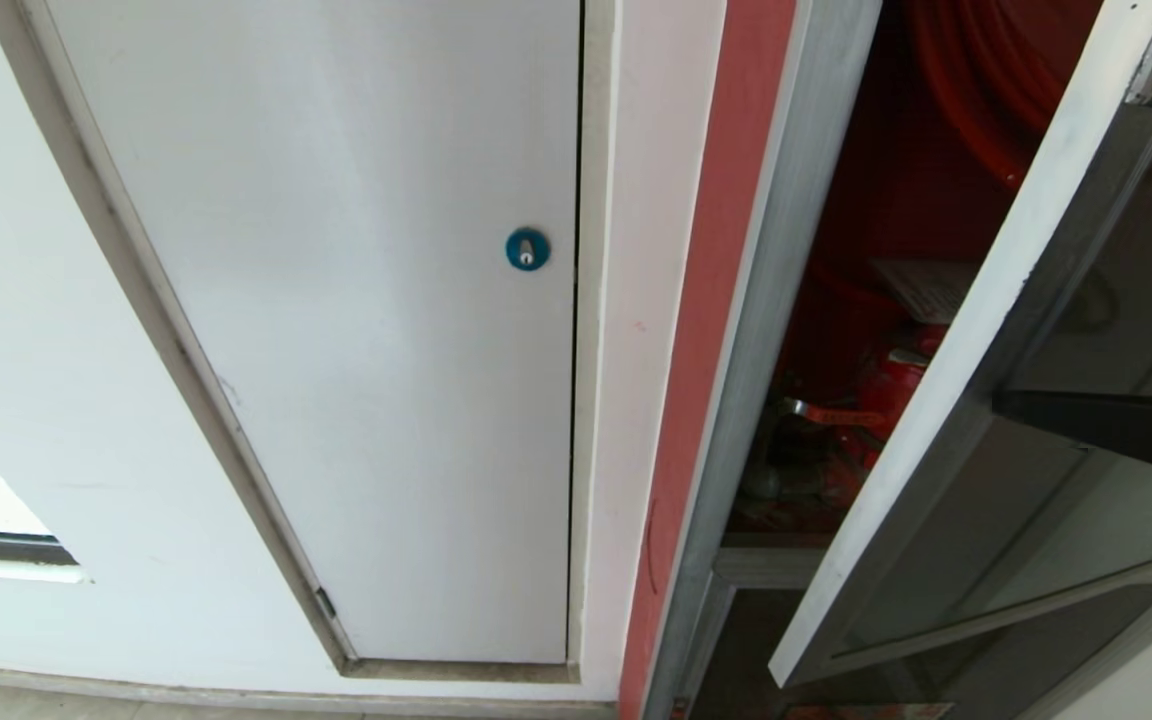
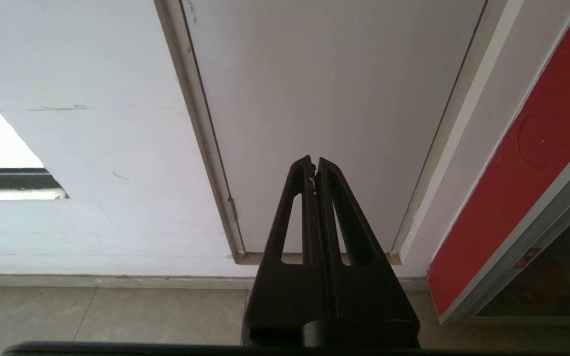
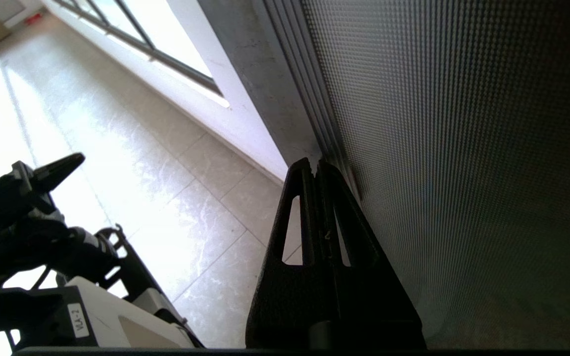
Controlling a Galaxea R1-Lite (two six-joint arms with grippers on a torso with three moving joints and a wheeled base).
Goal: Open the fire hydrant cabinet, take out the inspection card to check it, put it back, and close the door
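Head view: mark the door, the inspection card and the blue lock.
door (image 1: 946,400), head view, on its pale metal edge.
inspection card (image 1: 926,288), head view, on the whitish sheet inside the cabinet.
blue lock (image 1: 527,249), head view, on its round face.

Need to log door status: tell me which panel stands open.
The door, dark glass in a silver frame, swung out from the fire hydrant cabinet. The white panel with the blue lock is shut.
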